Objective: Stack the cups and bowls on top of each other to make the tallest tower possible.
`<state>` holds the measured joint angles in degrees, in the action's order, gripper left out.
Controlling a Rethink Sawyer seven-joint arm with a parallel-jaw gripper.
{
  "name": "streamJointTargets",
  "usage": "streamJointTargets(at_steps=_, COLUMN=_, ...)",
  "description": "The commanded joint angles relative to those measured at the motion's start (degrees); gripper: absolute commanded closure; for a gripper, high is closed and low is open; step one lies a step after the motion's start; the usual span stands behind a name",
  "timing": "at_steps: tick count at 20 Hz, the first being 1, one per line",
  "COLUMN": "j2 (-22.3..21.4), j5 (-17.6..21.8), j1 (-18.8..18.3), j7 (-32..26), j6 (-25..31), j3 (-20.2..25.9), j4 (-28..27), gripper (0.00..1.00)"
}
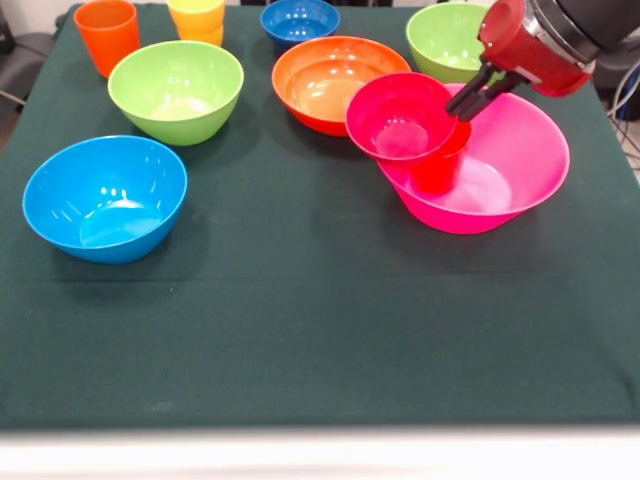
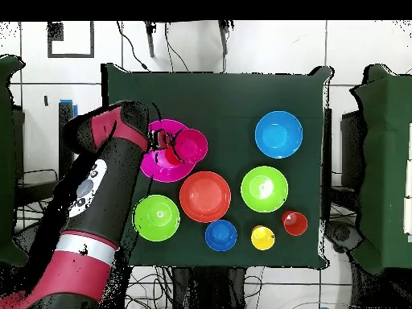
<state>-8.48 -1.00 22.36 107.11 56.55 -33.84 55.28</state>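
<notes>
The big pink bowl (image 1: 525, 150) stands at the right of the table. The red cup (image 1: 440, 172) stands inside it. The small crimson bowl (image 1: 400, 118) hangs from my gripper, tilted toward the camera. My gripper (image 1: 462, 105) comes in from the upper right and is shut on the crimson bowl's right rim. In the overhead view the gripper (image 2: 166, 142) is over the pink bowl (image 2: 150, 166), with the crimson bowl (image 2: 191, 146) beside it. The orange cup (image 1: 106, 35) and yellow cup (image 1: 197, 18) stand at the far left.
Loose bowls stand on the green cloth: light blue (image 1: 105, 198) near left, lime green (image 1: 176, 90), orange (image 1: 325, 85) next to the tower, dark blue (image 1: 300, 20) and a second lime green (image 1: 445, 38) at the far edge.
</notes>
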Motion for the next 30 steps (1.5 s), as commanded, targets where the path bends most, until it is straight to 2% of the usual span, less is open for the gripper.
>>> streamJointTargets(at_steps=1, j2=2.97, j5=3.58, j1=0.96, j7=4.81, j6=5.35, j3=1.57, j4=-3.43, gripper=1.0)
streamJointTargets(at_steps=8, j2=1.04, j5=2.17, j1=0.57, j7=4.61, j6=5.1, j3=1.58, j4=-1.8, gripper=1.0)
streamJointTargets(at_steps=11, j2=-2.61, j5=0.22, j1=-0.86, j7=3.89, j6=4.72, j3=3.27, j4=0.92, gripper=1.0)
streamJointTargets(at_steps=15, j2=-7.35, j5=-0.89, j1=-2.32, j7=0.55, j6=7.77, j3=4.24, j4=1.64, gripper=1.0)
streamJointTargets(at_steps=23, j2=-7.27, j5=1.52, j1=-0.56, j7=1.37, j6=8.85, j3=2.93, j4=0.38, gripper=1.0)
streamJointTargets(at_steps=27, j2=-7.74, j5=2.09, j1=-0.04, j7=1.48, j6=8.2, j3=3.33, j4=1.84, gripper=1.0)
streamJointTargets(at_steps=30, j2=-6.18, j5=3.32, j1=0.95, j7=2.06, j6=7.84, j3=2.81, j4=1.87, gripper=1.0)
